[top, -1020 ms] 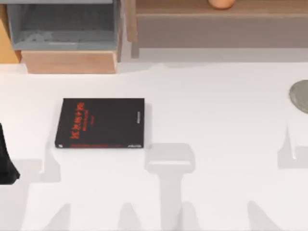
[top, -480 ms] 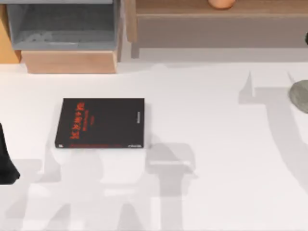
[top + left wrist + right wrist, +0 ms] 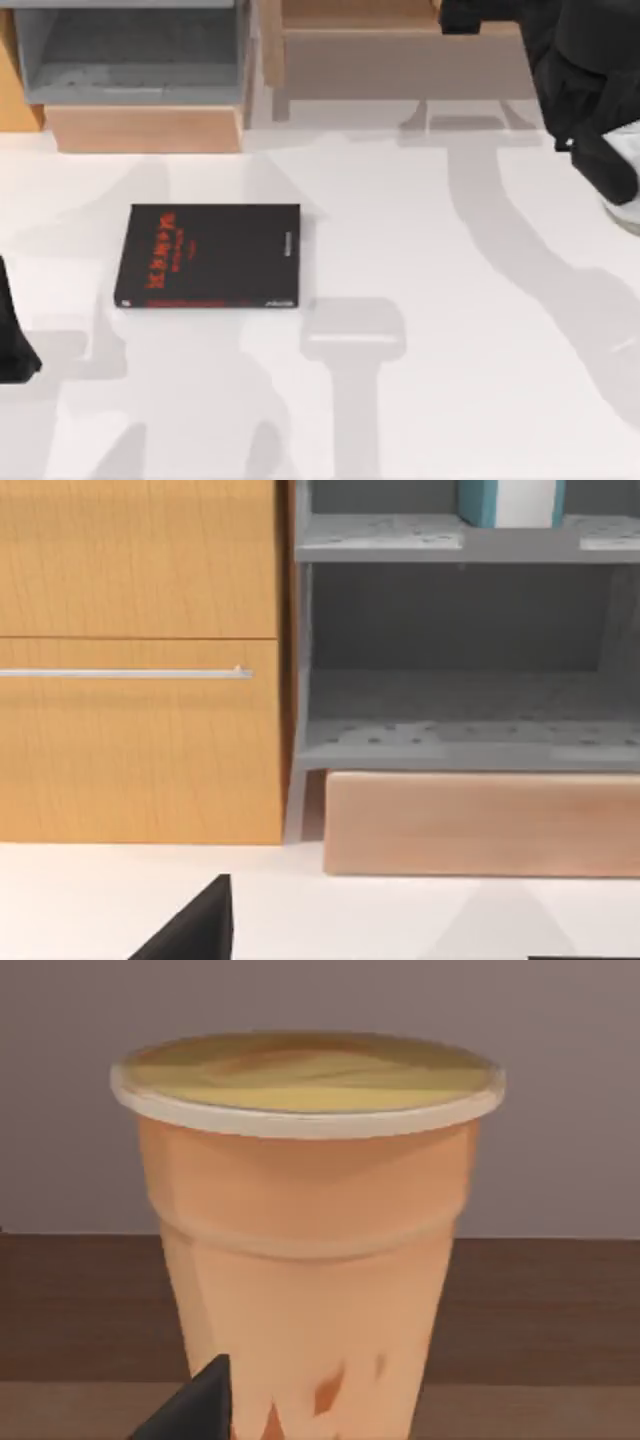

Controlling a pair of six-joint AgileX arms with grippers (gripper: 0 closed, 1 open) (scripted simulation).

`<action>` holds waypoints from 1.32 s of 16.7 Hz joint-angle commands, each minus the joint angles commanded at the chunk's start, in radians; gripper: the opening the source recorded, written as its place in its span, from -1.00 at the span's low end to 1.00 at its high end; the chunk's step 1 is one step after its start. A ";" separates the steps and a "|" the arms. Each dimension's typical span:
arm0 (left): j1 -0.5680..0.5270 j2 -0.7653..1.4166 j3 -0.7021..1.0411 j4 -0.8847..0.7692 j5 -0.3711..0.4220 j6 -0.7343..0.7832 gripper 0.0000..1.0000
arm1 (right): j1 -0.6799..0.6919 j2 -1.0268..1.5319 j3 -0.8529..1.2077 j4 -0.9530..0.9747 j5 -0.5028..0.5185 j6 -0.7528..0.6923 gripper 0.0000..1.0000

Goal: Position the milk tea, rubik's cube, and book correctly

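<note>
Right pincer at the milk tea, one o'clock on the shelf; grip unreadable.
Reach step; next, close squarely around the cup.

Right arm stretched across the far right corner; left arm at the left edge.

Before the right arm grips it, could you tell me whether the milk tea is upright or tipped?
Upright: in the right wrist view the milk tea stands with its lidded rim level.
</note>
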 joint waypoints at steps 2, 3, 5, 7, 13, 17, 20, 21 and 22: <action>0.000 0.000 0.000 0.000 0.000 0.000 1.00 | 0.025 0.104 0.060 0.041 0.027 0.001 1.00; 0.000 0.000 0.000 0.000 0.000 0.000 1.00 | 0.034 0.140 0.082 0.055 0.037 0.001 1.00; 0.000 0.000 0.000 0.000 0.000 0.000 1.00 | 0.044 0.181 0.106 0.071 0.048 0.001 1.00; 0.000 0.000 0.000 0.000 0.000 0.000 1.00 | 0.045 0.185 0.109 0.073 0.049 0.001 1.00; 0.000 0.000 0.000 0.000 0.000 0.000 1.00 | 0.033 0.210 0.144 0.059 0.038 0.001 1.00; 0.000 0.000 0.000 0.000 0.000 0.000 1.00 | 0.004 0.310 0.299 0.010 0.010 0.000 1.00; 0.000 0.000 0.000 0.000 0.000 0.000 1.00 | -0.023 0.385 0.422 -0.036 -0.016 -0.001 1.00; 0.000 0.000 0.000 0.000 0.000 0.000 1.00 | -0.031 0.404 0.453 -0.048 -0.023 -0.001 1.00; 0.000 0.000 0.000 0.000 0.000 0.000 1.00 | -0.036 0.417 0.475 -0.057 -0.028 -0.001 1.00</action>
